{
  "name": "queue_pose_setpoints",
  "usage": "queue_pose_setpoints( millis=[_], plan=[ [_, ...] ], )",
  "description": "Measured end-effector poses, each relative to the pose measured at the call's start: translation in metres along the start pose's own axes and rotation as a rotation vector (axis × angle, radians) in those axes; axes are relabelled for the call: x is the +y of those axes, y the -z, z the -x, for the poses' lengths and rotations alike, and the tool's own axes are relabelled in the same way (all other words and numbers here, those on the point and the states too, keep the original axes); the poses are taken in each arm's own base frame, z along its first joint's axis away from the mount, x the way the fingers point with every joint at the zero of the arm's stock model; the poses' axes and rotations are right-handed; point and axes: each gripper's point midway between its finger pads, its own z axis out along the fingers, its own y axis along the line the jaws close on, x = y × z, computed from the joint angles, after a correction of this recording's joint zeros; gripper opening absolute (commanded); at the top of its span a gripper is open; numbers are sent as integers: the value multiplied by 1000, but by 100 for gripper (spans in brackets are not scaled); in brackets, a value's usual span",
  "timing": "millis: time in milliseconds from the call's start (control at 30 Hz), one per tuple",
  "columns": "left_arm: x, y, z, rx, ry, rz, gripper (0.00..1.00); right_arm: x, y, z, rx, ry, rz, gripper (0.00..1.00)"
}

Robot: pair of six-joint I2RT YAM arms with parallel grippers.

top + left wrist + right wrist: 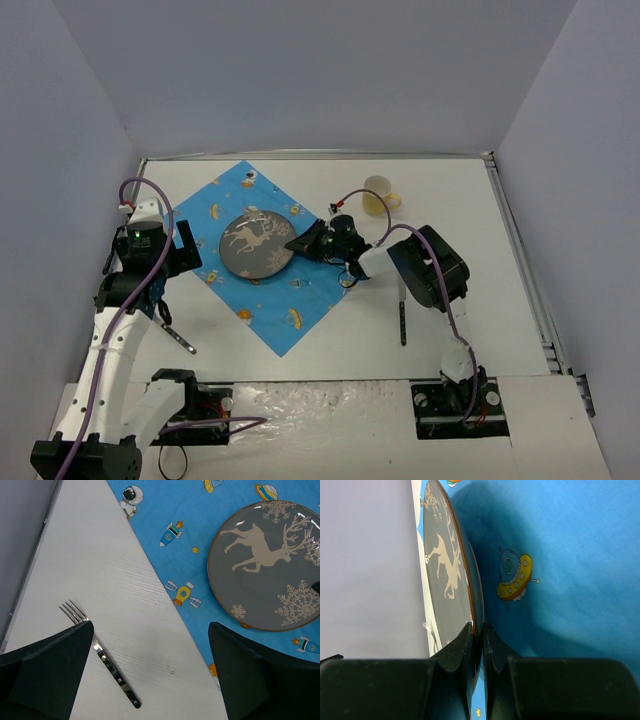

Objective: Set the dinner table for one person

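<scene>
— What are your right fingers doing?

— My right gripper (477, 630) is pinching the rim of the round grey ceramic plate with a pale reindeer print (447, 575). The fingers are clamped tight on it, one on the printed face and one on the underside. In the overhead view I am gripping the plate's right-hand edge, near the middle of the frame.

— And beneath it?

— The plate is sitting over the blue cartoon-printed square cloth (300, 300). Whether it is touching the cloth, I cannot tell.

— Your left?

— My left gripper (150, 625) is hanging with its fingers wide apart, gripping nothing. A silver metal fork (112, 667) is lying at the lower left of that view. It is partly hidden by one finger and just beside the cloth's edge, on the large white rectangular dinner table (100, 570).

— Further out?

— Seen from overhead, the dinner table is filling the middle of the frame. A pale yellow cup (378, 195) is sitting right of upper centre, near the cloth's corner. A slim dark utensil (402, 320) is lying right of centre, off the cloth; I cannot tell which kind.
</scene>
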Motion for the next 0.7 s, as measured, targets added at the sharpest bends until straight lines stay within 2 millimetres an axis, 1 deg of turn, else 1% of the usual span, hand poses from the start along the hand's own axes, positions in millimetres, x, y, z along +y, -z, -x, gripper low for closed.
queue_pose_setpoints(
  millis=[133, 200, 233, 267, 300, 367, 400, 433, 600, 700],
  plan=[
    [0, 0, 0, -1, 0, 0, 97, -13, 0, -6, 13, -14, -19, 0],
    [0, 0, 0, -2, 0, 0, 97, -16, -1, -8, 18, -19, -15, 0],
    [0, 0, 0, -1, 0, 0, 97, -16, -1, -8, 19, -20, -13, 2],
    [0, 0, 0, -1, 0, 0, 97, -16, -1, -8, 19, -20, -12, 7],
    [0, 0, 0, -1, 0, 0, 97, -16, -1, -8, 19, -19, -11, 17],
    [0, 0, 0, -1, 0, 0, 97, -16, 0, -9, 20, -16, -11, 31],
    [0, 0, 0, -1, 0, 0, 97, -16, 0, -9, 22, -12, -10, 36],
    [0, 0, 0, -1, 0, 0, 97, -15, 0, -10, 25, -7, -5, 38],
    [0, 0, 0, -2, 0, 0, 97, -8, 1, -8, 25, 33, 25, 62],
    [0, 0, 0, -2, 0, 0, 97, -1, 3, -6, 19, 70, 34, 71]
  ],
)
